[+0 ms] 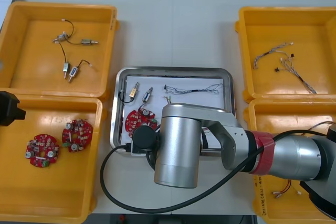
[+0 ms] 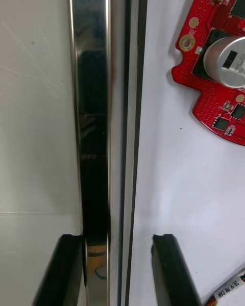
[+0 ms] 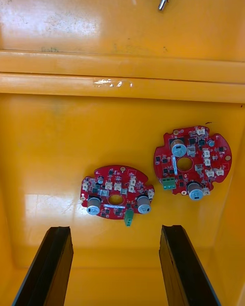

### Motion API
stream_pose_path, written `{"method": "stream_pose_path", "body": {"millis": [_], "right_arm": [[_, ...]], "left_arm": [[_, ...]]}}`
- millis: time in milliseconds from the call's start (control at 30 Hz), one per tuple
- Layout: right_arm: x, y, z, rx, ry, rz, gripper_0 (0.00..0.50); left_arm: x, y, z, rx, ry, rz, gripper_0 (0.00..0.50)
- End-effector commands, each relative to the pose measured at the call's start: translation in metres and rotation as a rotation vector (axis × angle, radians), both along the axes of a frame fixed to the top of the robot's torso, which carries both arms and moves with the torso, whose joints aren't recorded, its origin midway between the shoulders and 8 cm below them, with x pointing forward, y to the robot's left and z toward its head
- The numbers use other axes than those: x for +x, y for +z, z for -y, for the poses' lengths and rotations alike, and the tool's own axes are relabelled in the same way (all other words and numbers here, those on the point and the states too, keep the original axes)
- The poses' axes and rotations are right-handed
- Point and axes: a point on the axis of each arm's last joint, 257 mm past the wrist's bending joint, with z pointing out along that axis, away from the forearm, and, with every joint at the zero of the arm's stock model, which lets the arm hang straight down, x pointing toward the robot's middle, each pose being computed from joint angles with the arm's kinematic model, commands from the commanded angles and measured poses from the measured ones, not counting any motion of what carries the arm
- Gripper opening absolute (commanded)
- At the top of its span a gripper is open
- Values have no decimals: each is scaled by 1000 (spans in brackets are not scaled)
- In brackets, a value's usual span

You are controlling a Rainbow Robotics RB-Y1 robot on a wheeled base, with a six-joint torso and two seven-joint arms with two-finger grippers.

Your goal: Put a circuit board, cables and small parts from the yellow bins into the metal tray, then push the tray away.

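Observation:
The metal tray [image 1: 227, 80], white inside, sits mid-table holding a red circuit board [image 1: 139, 120], two small metal parts [image 1: 142, 93] and a thin black cable [image 1: 191, 89]. My right arm [image 1: 178, 145] reaches across the tray's near edge. In the right wrist view my right gripper [image 2: 117, 239] straddles the tray's shiny rim [image 2: 92, 107], one finger outside and one inside, closing on it; the board [image 2: 219, 56] lies just beyond inside the tray. My left gripper [image 3: 116, 232] hangs open over the near left bin [image 3: 56, 148], above two circuit boards [image 3: 117, 191].
The far left yellow bin [image 1: 31, 14] holds several small metal parts [image 1: 68, 51]. Twisted cables [image 1: 286, 61] lie in the far right bin [image 1: 252, 19], and red and yellow cables [image 1: 286, 190] in the near right bin. The table beyond the tray is bare.

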Motion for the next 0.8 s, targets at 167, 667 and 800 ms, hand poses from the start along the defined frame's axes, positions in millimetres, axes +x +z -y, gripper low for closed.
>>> {"method": "stream_pose_path", "body": {"millis": [167,667,800], "right_arm": [[-13,0,-16,26,28,-4,10],[10,13,-8,4,48,60,0],[20,21,-6,-10,65,85,0]], "left_arm": [[3,22,-14,90,-67,47,500],[3,22,-14,90,-67,47,500],[3,22,-14,90,-67,47,500]]}}
